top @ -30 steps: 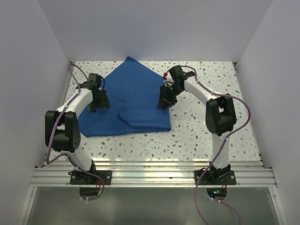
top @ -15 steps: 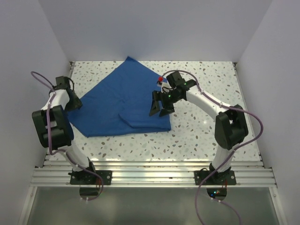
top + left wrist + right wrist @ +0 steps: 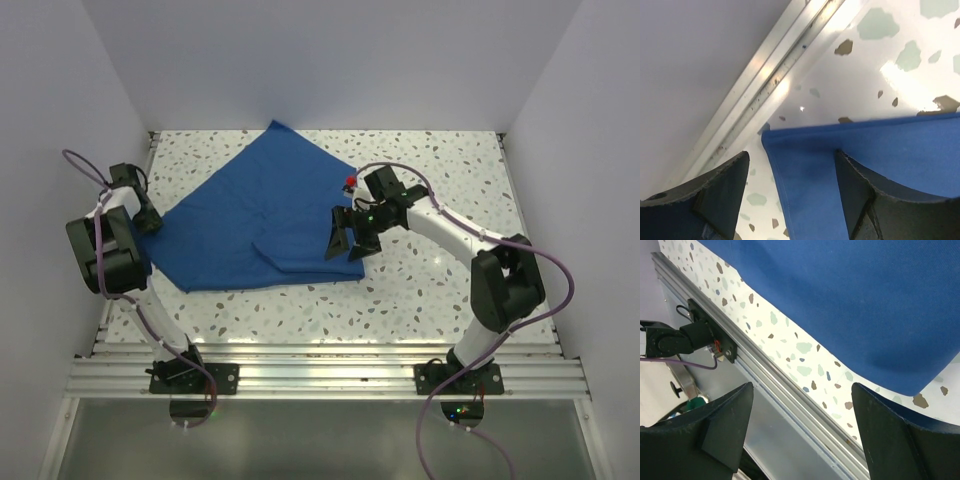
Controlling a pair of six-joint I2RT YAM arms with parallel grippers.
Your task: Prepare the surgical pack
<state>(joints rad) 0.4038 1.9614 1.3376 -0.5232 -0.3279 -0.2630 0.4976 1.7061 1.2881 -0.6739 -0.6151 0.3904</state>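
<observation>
The surgical pack shows as a royal-blue cloth drape, spread out on the speckled table with a flap lying over its near middle. My left gripper is at the drape's left corner. In the left wrist view that gripper is open, and the hemmed corner of the drape lies between its fingers without being pinched. My right gripper hovers open at the drape's near right corner. In the right wrist view the drape lies beyond the right gripper, with nothing between the jaws.
An aluminium rail runs along the table's near edge, with both arm bases on it. Another rail lines the left side by the white wall. White walls close in the left, back and right. The left arm's base shows in the right wrist view.
The left arm has swung from over the drape out to its left corner. The right gripper has opened and shifted toward the near right corner. The drape lies as before.
</observation>
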